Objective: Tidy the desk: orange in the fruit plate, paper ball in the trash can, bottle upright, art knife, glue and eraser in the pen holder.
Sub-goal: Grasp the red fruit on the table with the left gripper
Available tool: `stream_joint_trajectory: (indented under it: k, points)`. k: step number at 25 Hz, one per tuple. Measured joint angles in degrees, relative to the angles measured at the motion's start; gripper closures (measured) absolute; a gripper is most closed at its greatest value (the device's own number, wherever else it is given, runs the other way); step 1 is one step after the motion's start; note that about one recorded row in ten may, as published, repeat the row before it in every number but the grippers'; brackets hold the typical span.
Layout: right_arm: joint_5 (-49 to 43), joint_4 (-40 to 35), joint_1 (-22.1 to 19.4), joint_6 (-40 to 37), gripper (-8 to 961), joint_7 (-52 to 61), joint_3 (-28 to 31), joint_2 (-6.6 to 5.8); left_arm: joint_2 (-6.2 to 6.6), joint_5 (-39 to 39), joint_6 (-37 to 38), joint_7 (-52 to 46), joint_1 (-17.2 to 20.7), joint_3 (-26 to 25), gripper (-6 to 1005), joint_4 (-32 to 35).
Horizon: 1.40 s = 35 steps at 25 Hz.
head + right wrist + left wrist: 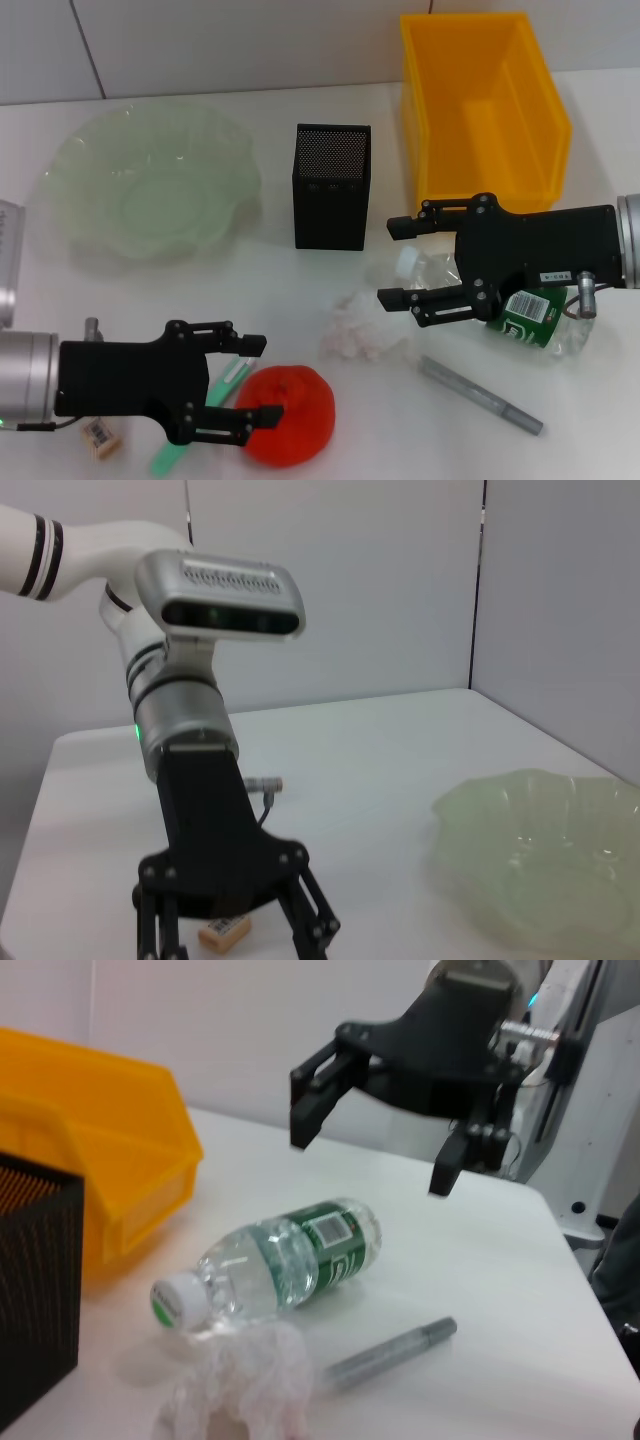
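Note:
My left gripper (260,380) is open at the front left, one finger over the red-orange orange (295,420), the other behind its left edge. My right gripper (395,262) hangs open above the bottle (525,315), which lies on its side with its white cap (410,262) between the fingers; the left wrist view shows a gap between that gripper (372,1165) and the bottle (285,1265). The paper ball (358,330) lies beside the cap. A grey pen-shaped stick (480,395) lies in front of the bottle. A light green stick (165,458) and the tan eraser (100,437) lie under my left arm.
The fruit plate (70,200) stands at the back left, the black mesh pen holder (332,190) in the middle, and the yellow trash can (480,100) at the back right. I cannot tell which stick is the art knife and which the glue.

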Motion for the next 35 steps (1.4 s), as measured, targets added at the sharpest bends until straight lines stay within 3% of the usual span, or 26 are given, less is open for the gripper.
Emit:
stream_joint_trajectory:
  k: [12,25,31,35]
  points:
    - [-0.13,-0.8,0.28,0.03,197,0.0,-0.53,0.0,-0.27,-2.35,-4.96,2.02,-0.57,6.52,342,-3.8]
    - [-0.12,-0.91,0.59,0.04,199,0.16,-0.63,0.0,-0.34,-2.46,-7.99,1.68,-1.54,8.07,368,-4.1]
    - [-0.12,-0.91,0.51,0.0,200,0.18,-0.63,0.0,-0.28,-2.46,-8.08,1.81,-1.63,8.27,616,-4.07]
    - [-0.12,-0.9,0.37,0.0,201,0.18,-0.63,0.0,-0.32,-2.45,-7.45,1.76,-1.63,8.25,713,-3.83]
